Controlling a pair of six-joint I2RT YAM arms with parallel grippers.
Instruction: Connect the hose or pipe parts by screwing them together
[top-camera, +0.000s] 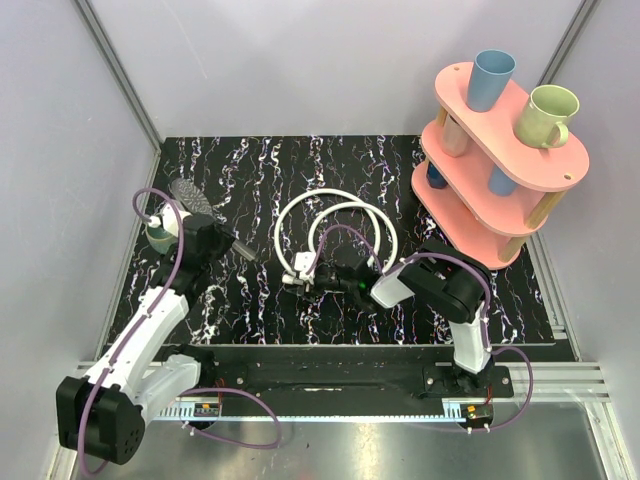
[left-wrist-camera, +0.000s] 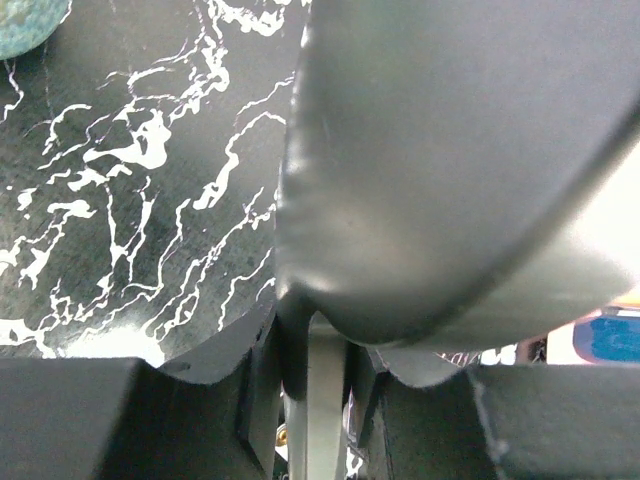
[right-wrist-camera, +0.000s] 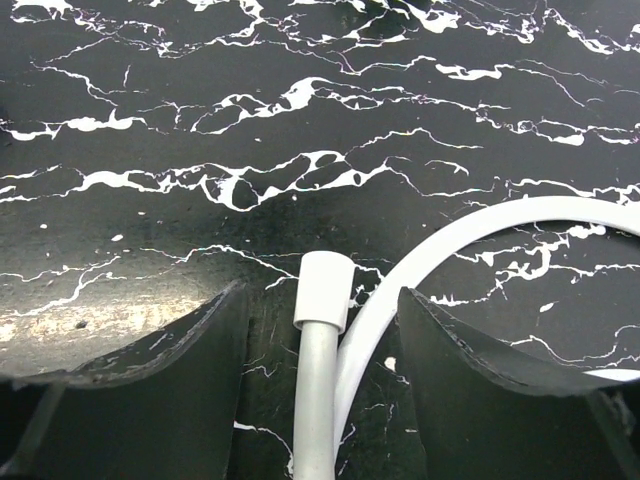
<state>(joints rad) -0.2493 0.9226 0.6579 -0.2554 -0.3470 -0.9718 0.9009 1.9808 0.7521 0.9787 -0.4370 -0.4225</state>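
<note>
**Two strands between my fingers, one of them unwanted**

The hose (top-camera: 332, 222) lies coiled in loops mid-table. Its end fitting (right-wrist-camera: 322, 285) points away from me and sits right between the fingers of my right gripper (top-camera: 300, 280), which are apart and, as far as my wrist view shows, not touching it. A neighbouring loop of the same hose curves in just right of that end, also inside my span. If I close here, I judge I would pinch both strands, and the fitting could twist off line or squirt out.

On the left, my left gripper (top-camera: 222, 244) is clamped on the handle of the shower head (top-camera: 190, 195). The round face is towards the far left and the handle tip aims right, well apart from the fitting.

Gripping the soft hose behind the collar would let the end droop, and the threads could cross. The coil may also drag as I lift it. The teal bowl (top-camera: 156, 236) sits close by my left wrist.
</note>
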